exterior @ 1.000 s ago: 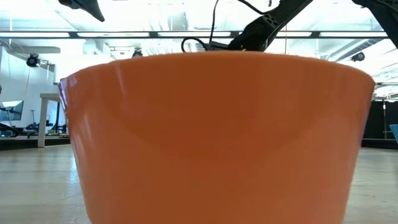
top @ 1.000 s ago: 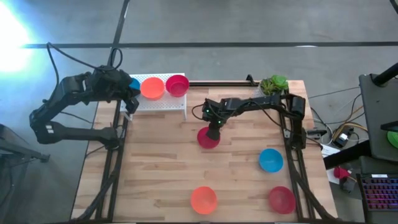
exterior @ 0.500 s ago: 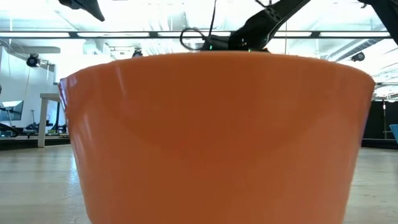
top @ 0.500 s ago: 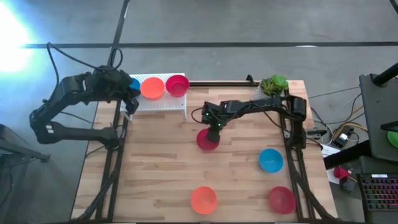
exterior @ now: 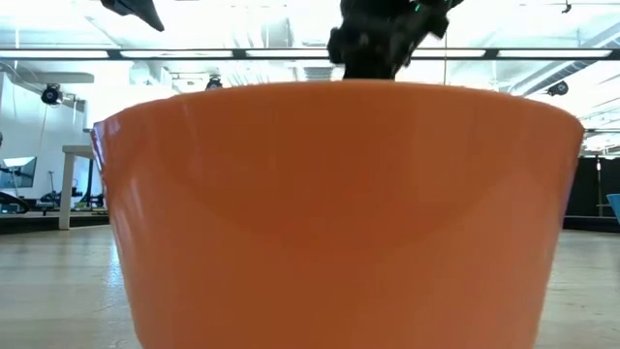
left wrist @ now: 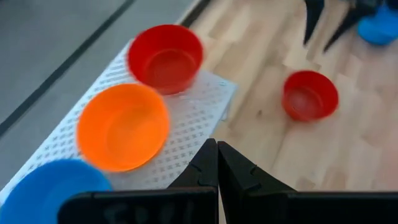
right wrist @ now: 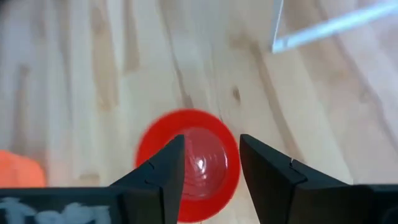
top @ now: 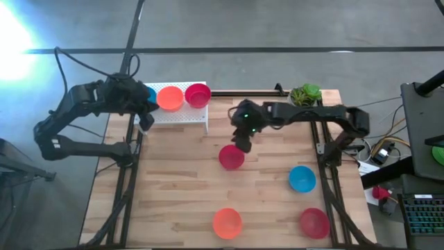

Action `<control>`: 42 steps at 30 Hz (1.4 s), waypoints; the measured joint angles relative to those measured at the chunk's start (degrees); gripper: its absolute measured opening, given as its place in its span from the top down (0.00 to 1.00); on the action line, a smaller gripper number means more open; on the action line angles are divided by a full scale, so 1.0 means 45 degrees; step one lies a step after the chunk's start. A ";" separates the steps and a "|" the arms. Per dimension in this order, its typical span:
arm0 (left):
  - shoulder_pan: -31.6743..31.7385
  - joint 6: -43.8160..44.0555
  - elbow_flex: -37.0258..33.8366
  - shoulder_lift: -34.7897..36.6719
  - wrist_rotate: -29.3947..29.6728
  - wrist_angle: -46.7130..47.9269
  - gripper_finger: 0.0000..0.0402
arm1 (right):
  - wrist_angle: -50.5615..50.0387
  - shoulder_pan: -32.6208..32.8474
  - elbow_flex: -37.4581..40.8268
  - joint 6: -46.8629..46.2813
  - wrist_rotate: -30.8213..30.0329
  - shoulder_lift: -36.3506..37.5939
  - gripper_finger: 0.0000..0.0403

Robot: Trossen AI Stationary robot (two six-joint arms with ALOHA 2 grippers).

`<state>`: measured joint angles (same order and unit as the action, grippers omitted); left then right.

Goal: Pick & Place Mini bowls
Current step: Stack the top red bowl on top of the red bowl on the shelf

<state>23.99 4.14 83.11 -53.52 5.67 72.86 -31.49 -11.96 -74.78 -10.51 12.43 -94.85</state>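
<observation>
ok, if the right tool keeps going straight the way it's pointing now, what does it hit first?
Most likely the red mini bowl on the table: the right tool, fingers open, points down at it, the bowl showing between them. How far above the bowl it sits is unclear.

Three mini bowls [top: 173, 96] upright on rack, four [top: 231, 157] on table
</observation>
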 joint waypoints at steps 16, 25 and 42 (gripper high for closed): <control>-0.1905 -0.1946 -0.0826 -0.1953 -0.0497 -0.0305 1.00 | 0.0000 0.0822 0.0000 0.0098 0.0004 0.3898 0.70; -0.2347 -0.1703 -0.0826 -0.3310 -0.1156 -0.0592 0.99 | -0.0551 0.0945 0.0000 0.0143 0.0005 0.5071 0.70; -0.2953 -0.3056 -0.0831 -0.5669 -0.1709 -0.3608 0.79 | -0.3056 0.0940 0.0005 0.0991 0.0052 0.5626 0.69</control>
<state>10.71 -9.61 79.37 -79.03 -2.02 56.62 -45.24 -7.73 -74.76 -6.06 12.66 -69.53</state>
